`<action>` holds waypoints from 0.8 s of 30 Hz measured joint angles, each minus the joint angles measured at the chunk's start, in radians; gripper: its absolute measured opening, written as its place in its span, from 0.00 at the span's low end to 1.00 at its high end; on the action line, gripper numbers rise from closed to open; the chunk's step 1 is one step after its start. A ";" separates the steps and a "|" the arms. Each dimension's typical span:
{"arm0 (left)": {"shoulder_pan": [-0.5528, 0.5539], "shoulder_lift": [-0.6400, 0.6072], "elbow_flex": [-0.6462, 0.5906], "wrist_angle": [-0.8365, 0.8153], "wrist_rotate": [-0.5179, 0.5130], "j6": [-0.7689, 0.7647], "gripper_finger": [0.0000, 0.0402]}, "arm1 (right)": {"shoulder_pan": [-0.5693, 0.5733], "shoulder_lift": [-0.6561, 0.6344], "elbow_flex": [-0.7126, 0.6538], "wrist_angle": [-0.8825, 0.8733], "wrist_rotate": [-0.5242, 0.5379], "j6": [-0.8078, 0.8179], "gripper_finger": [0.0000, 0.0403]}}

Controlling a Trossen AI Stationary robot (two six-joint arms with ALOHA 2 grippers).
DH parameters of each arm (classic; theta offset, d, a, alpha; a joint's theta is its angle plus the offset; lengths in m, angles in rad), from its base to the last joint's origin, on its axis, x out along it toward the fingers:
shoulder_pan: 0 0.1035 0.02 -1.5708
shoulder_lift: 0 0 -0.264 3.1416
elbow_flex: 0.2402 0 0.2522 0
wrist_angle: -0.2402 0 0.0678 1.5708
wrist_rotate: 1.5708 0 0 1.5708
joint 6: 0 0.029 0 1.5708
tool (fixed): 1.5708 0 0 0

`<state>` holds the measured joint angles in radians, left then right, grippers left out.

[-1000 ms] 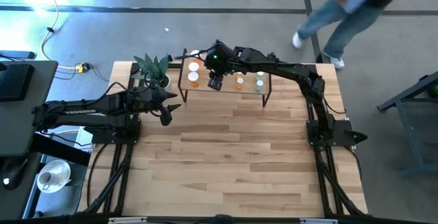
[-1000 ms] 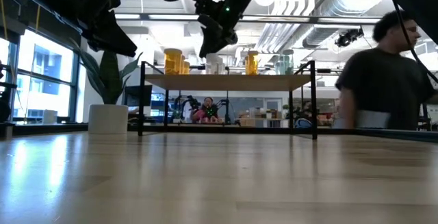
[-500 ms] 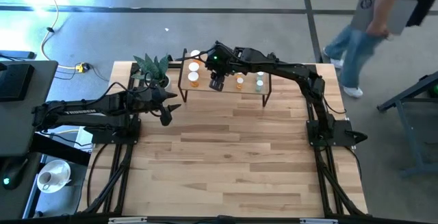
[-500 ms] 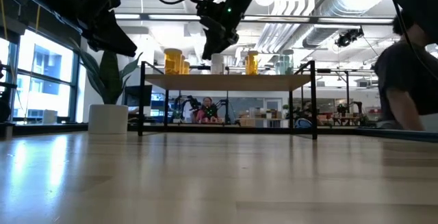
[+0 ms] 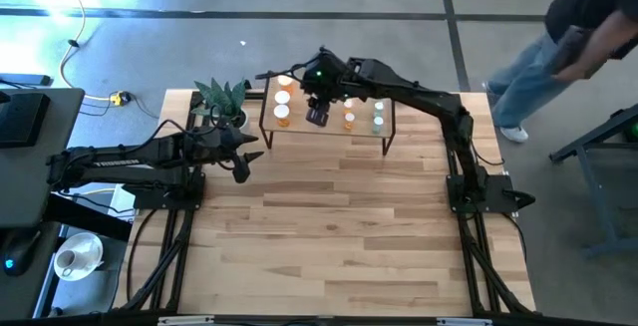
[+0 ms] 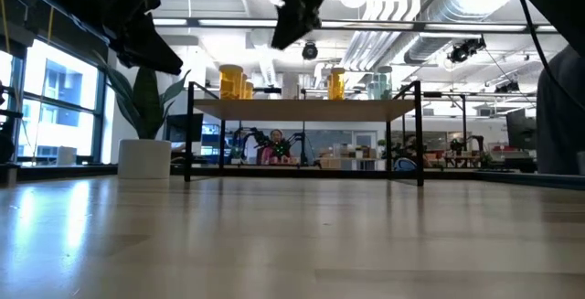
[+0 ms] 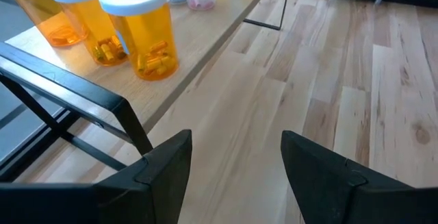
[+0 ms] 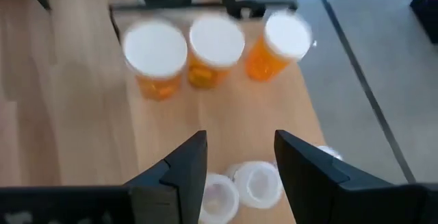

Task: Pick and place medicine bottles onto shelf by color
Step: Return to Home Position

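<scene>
"Retreat is the step in hand, I judge. The right gripper (image 5: 317,116) hangs over the shelf (image 5: 354,130), jaws parted about a bottle's width and holding nothing (its wrist view shows the clear bottles standing below the fingers)."

"How should it go home?"

"Lift straight up first, then swing away. The clear bottles (image 8: 254,181) stand just beneath its fingertips. The large orange bottles (image 8: 215,49) stand in a row beyond them, at the end nearest the plant (image 5: 221,97). A sideways sweep lower down could tip either group."

"And the left gripper (image 7: 236,152)?"

"It waits above the table beside the shelf's left end, open and empty. It need not move."

"Is the sorting done?"

"It looks so: large orange at the left, clear next, then two small orange bottles (image 5: 349,119), and the pale green bottles (image 5: 379,117) at the right."

"What can't you make out?"

"From above, the right gripper hides the clear bottles, and its wrist view cuts them off, so I cannot count them. A person (image 5: 558,47) beyond the table is also cut off."
</scene>
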<state>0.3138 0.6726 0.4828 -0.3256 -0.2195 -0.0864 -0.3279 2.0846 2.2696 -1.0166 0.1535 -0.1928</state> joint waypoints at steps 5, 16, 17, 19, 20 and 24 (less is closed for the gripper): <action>0.000 -0.024 0.000 -0.002 0.012 0.001 0.53 | 0.010 -0.015 0.080 -0.113 -0.015 -0.019 0.40; -0.003 -0.189 -0.200 0.067 0.062 -0.074 0.53 | 0.029 -0.215 -0.286 -0.023 -0.106 0.046 0.40; -0.003 -0.211 -0.217 0.077 0.073 -0.083 0.53 | 0.034 -0.242 -0.333 0.013 -0.106 0.056 0.40; -0.003 -0.254 -0.243 0.091 0.098 -0.095 0.53 | 0.044 -0.305 -0.433 0.079 -0.109 0.081 0.40; -0.003 -0.276 -0.251 0.088 0.111 -0.095 0.53 | 0.049 -0.340 -0.487 0.117 -0.109 0.096 0.40; -0.003 -0.361 -0.283 0.089 0.165 -0.095 0.53 | 0.080 -0.497 -0.717 0.284 -0.102 0.159 0.40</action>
<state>0.3106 0.3112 0.2002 -0.2369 -0.0541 -0.1812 -0.2478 1.5875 1.5530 -0.7329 0.0515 -0.0337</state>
